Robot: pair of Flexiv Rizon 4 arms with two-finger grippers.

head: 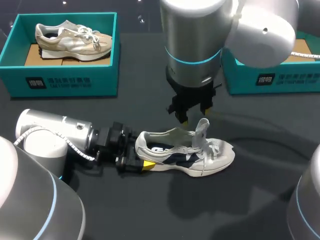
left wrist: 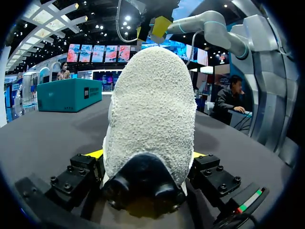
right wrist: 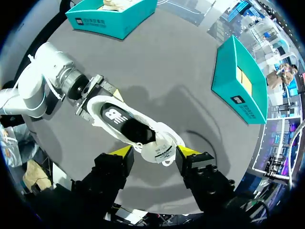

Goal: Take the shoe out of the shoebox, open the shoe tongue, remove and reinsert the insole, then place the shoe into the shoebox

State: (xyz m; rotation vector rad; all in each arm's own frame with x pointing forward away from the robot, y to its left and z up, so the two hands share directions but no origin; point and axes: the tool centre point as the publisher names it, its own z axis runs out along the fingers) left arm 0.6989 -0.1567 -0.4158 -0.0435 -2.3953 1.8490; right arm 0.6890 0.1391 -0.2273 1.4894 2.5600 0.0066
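**On the table [head: 150, 210], mid-surface: shoe [head: 185, 152] clamped by its heel [left wrist: 150, 109]**

Toe toward 3 o'clock, it rests on its sole. At its 9 o'clock the left gripper [head: 142, 156] squeezes the heel from both sides. At 12 o'clock the right gripper [head: 194, 116] hangs with fingers spread, the raised tongue [head: 201, 129] below them. A teal shoebox [head: 70, 82] at 10 o'clock holds another shoe [head: 75, 41]; a second shoebox [head: 280, 80] sits at 2 o'clock.

Dark grey matte table [head: 250, 200] [right wrist: 157, 62] [left wrist: 47, 138], carrying the landmark: a teal cardboard shoebox [head: 65, 80] [right wrist: 112, 19] [left wrist: 69, 95], open at the top, with white print on its front wall. Inside the shoebox stands a beige-and-white low sneaker with white laces [head: 70, 41]. It rests on its sole, heel near the shoebox's left wall, toe near its right wall. Under the sneaker, on the shoebox floor, lies a brown cardboard liner [head: 32, 54]. The table surface extends beneath and around the shoebox.
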